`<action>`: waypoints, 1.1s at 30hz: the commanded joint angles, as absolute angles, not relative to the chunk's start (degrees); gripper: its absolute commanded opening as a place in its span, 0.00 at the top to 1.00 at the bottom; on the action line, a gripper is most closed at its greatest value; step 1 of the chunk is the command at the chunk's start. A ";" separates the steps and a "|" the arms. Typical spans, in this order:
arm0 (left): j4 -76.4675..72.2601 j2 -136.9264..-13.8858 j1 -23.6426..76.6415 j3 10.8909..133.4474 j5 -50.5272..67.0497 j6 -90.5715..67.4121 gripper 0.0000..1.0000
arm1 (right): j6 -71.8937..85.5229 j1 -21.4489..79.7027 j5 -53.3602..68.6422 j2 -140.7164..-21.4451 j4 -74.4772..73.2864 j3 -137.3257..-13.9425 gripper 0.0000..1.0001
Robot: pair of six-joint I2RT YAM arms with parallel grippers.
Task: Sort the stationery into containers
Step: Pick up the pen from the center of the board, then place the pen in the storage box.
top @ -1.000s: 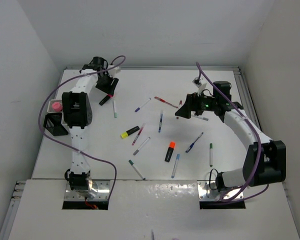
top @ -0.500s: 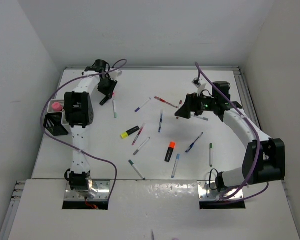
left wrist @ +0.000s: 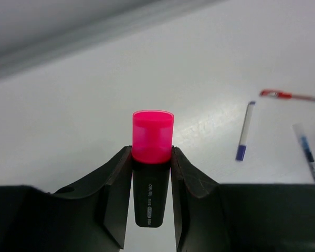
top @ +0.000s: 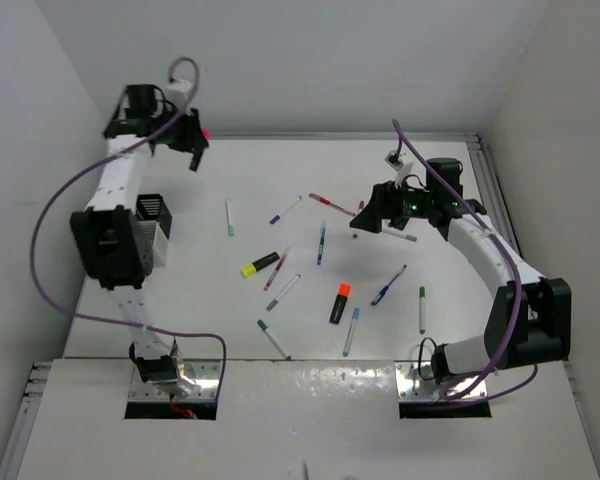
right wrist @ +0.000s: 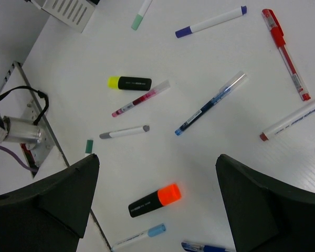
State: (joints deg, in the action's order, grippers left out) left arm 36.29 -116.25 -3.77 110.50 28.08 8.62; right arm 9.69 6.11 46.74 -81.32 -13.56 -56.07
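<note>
Highlighter [left wrist: 153, 137] pinched in left fingers [left wrist: 115, 184]; right fingers [right wrist: 52, 194] spread.

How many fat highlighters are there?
3. A yellow highlighter and an orange highlighter lie on the table. A pink highlighter is gripped in the left tool. More could be hidden inside the black holder.
</note>
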 commanded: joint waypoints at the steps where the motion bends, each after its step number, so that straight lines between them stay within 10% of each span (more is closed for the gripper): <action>1: 25.93 -98.23 -9.12 105.33 36.38 1.15 1.00 | 9.41 5.54 47.81 -79.10 -13.53 -59.32 0.09; 15: 19.53 -60.41 -31.63 60.14 42.36 5.37 1.00 | 9.15 3.96 47.99 -80.50 -15.27 -59.41 0.09; 33: 3.44 -62.84 -41.04 48.08 39.81 4.40 1.00 | 6.42 2.72 48.08 -82.62 -22.50 -63.89 0.09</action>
